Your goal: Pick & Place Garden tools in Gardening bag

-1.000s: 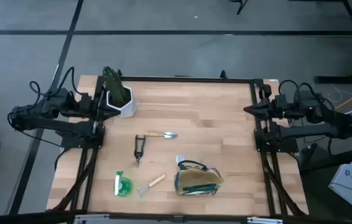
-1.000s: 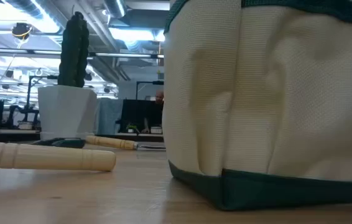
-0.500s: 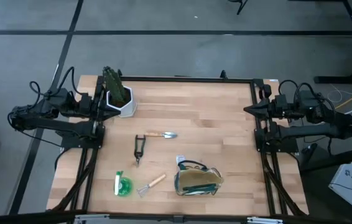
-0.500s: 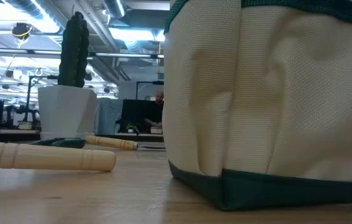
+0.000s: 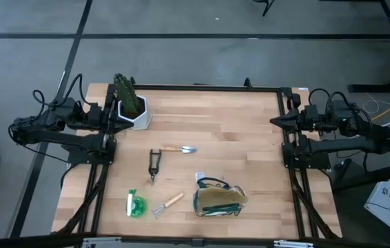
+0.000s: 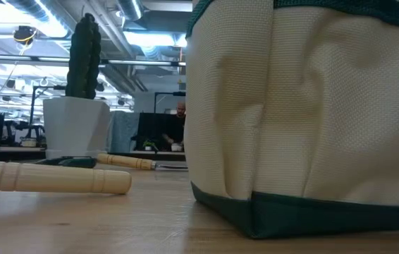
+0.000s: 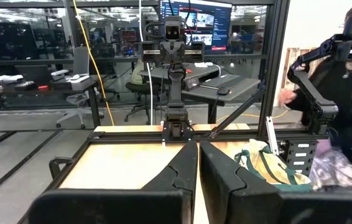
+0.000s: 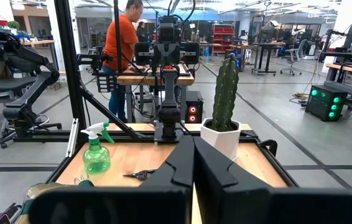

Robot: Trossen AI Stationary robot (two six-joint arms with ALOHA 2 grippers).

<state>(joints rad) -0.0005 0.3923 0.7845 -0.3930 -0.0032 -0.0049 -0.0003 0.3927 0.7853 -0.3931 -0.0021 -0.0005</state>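
Note:
The tan gardening bag (image 5: 218, 199) with dark green trim stands on its base near the table's front, and fills the right half of the low view (image 6: 305, 113). The wooden-handled trowel (image 5: 178, 149) and black pruning shears (image 5: 154, 164) lie mid-table. The mini rake (image 5: 167, 204) and the bright green round item (image 5: 136, 204), a spray bottle (image 8: 95, 154), sit front left. My left gripper (image 5: 115, 117) is shut at the table's left edge beside the plant pot. My right gripper (image 5: 275, 122) is shut at the right edge. Both are empty, and their fingers are together in the wrist views (image 7: 198, 171) (image 8: 193, 163).
A white hexagonal pot with a cactus (image 5: 131, 110) stands at the far left corner, close to my left gripper. A black frame runs along the table's sides. Bare wood lies between the tools and the right edge. People (image 8: 123, 56) show in the room beyond.

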